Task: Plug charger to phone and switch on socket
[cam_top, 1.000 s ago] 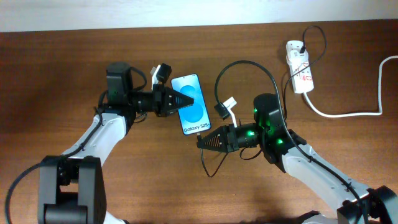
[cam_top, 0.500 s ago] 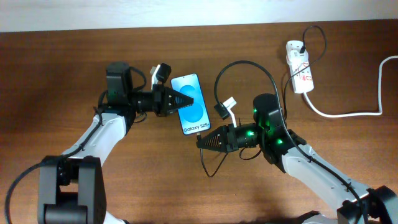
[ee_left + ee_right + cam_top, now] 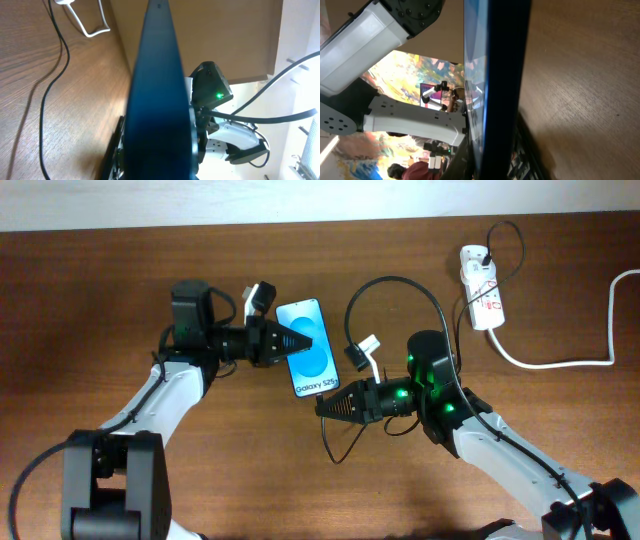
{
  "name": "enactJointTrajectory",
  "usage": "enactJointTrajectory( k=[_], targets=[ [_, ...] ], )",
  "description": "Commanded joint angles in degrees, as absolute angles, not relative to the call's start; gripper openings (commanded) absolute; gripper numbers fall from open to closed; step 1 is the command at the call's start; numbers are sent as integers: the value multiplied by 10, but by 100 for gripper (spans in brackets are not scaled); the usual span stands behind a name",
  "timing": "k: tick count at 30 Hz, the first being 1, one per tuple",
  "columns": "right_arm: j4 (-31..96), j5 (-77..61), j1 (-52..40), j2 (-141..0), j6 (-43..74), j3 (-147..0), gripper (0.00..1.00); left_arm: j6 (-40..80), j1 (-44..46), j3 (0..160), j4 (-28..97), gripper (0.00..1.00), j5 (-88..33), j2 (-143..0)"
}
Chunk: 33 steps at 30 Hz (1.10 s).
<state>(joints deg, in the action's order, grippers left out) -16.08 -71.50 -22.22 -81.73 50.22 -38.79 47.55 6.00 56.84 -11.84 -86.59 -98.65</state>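
Observation:
The phone has a blue screen and lies lengthwise, with its "Galaxy S25+" end toward the right arm. My left gripper is shut on its left long side; the phone fills the left wrist view edge-on. My right gripper is shut on the charger's plug end at the phone's text end. The thin black charger cable loops in front of it. The right wrist view shows the phone edge-on in front of the jaws; the plug tip is hidden. The white socket lies at the far right.
A thick white cord runs from the socket to the right edge. A second loop of black cable lies in front of the right gripper. Both arms meet at the middle of the brown wooden table.

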Motion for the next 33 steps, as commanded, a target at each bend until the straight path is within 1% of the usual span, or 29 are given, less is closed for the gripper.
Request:
enactJointTrajectory(
  k=[1,13,15,19,21,26,30,33],
  targets=[
    [-175,-682,-221,-821,500,-397,4,466,83,571,-119,0,-901,-985],
    [-178,-670,-220,-835,500,-397,4,466,85,571,-119,0,-901,-985],
    [-198,-672,-220,-838,500,-397,4,466,85,571,-119,0,-901,-985],
    [-277,-672,-220,-839,500,-397,4,454,85,571,-119,0,-901,-985],
    [-293,-672,-220,-839,500,-397,4,453,85,571,-119,0,-901,-985],
    [-294,-675,-201,-839,499,-398,4,412,86,571,-119,0,-901,-985],
    [-294,-700,-185,-839,498,-398,4,335,90,571,-117,0,-901,-985],
    [-293,-700,-185,-839,469,-398,4,322,92,571,-117,0,-901,-985]
  ],
)
